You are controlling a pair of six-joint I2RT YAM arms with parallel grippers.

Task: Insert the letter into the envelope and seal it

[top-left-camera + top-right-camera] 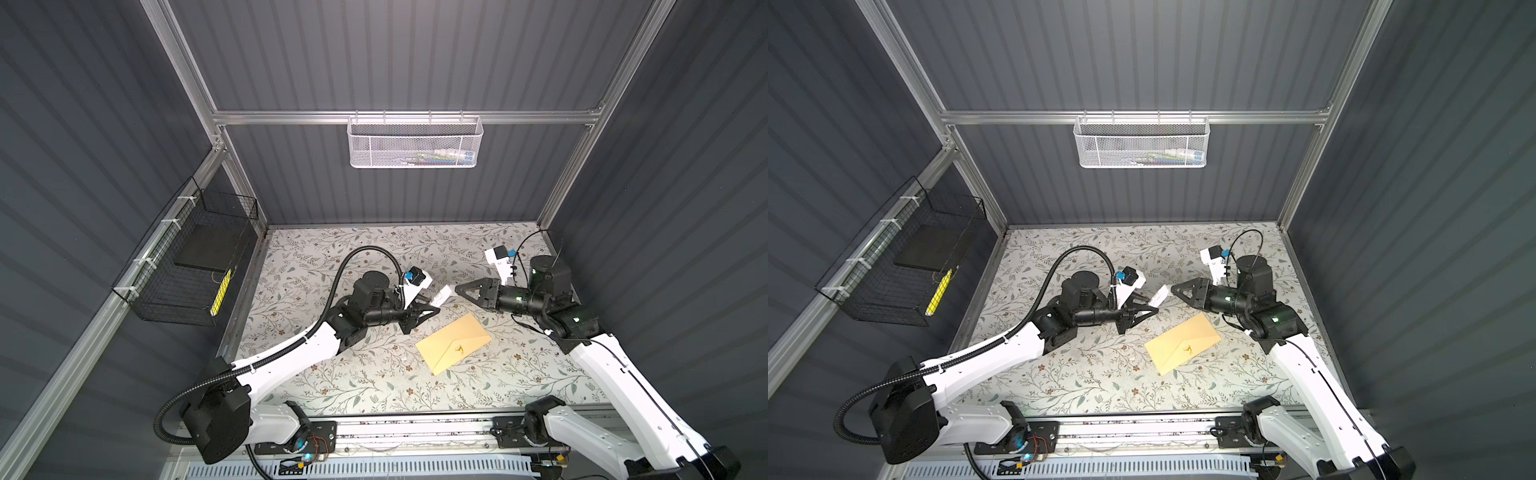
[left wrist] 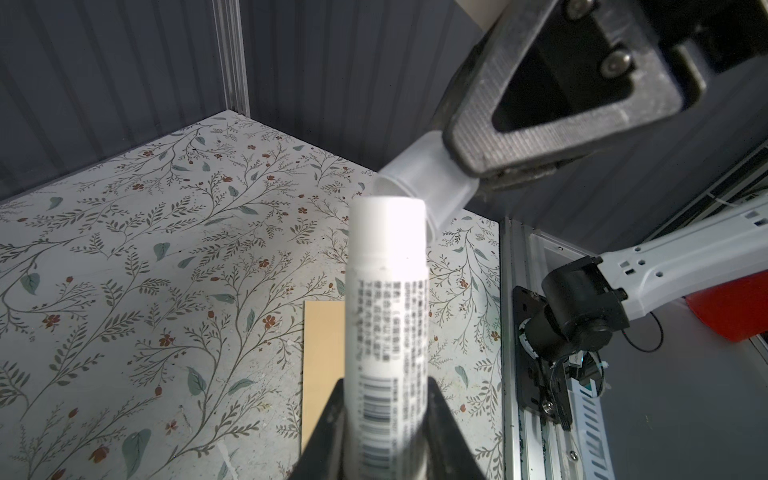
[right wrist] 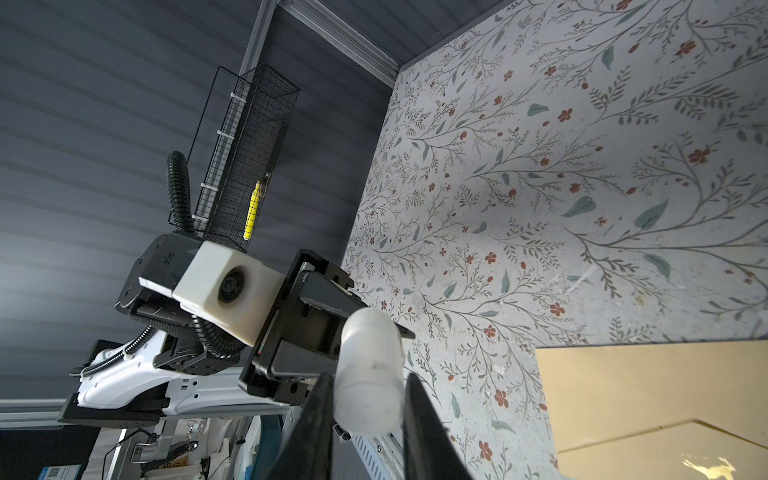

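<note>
Left jaws closed on a white tube (image 1: 440,296), right jaws closed on a translucent cap (image 2: 424,183), both above the worktop (image 1: 332,374).
In both top views the two arms meet tip to tip with the white tube (image 1: 1160,296) between them. The envelope (image 1: 453,343) (image 1: 1183,343) lies flat on the worktop, nearer the camera and apart from both arms, with its pointed flap folded down and a gold mark (image 1: 459,350) at the tip. In the left wrist view, the left jaws pinch the printed white tube (image 2: 388,311); its free end sits at the cap's open mouth, and contact cannot be told. A strip of envelope (image 2: 322,365) shows behind. In the right wrist view, the right jaws stand narrowly apart, clamping the translucent cap (image 3: 370,374), with the envelope (image 3: 648,386) flat beyond.
</note>
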